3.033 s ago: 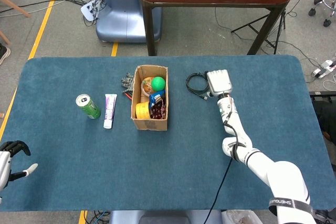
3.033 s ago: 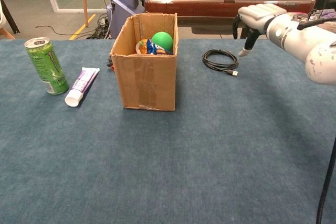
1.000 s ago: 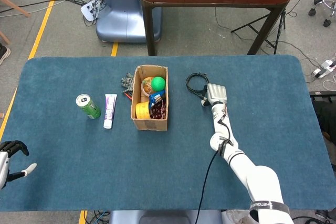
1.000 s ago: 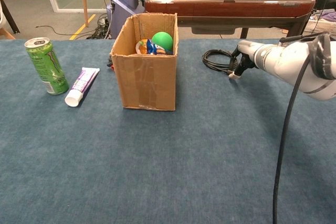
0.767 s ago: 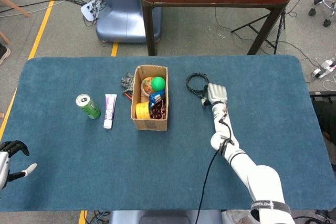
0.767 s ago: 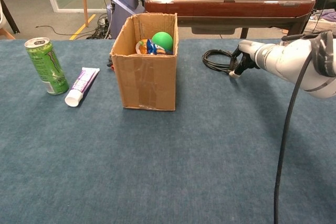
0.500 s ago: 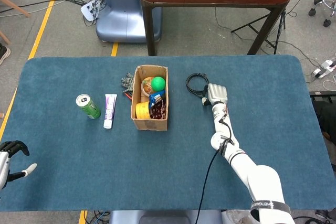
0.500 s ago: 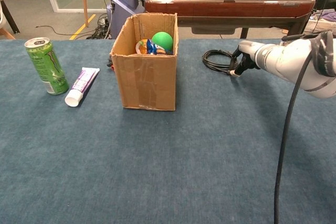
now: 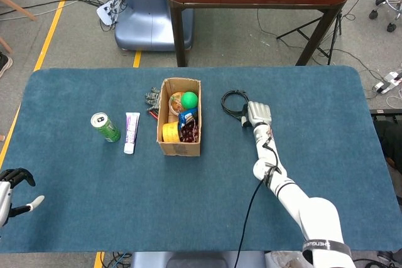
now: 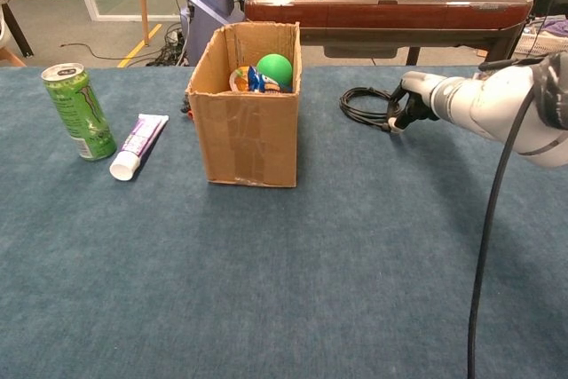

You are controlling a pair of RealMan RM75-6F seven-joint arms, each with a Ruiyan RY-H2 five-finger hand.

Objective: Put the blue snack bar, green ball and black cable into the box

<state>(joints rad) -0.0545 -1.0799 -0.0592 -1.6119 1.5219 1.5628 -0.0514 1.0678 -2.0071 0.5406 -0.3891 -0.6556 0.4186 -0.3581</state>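
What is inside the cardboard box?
The cardboard box holds a green ball, a blue snack bar, a yellow item and something dark red; anything beneath them is hidden.

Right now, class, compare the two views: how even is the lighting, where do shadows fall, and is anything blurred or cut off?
Head view: soft, even light, no glare, sharp; the left hand is cropped at the edge. Chest view: faint shadow on the table beside the box; the right hand at the black cable is sharp, its arm cut off at the right.
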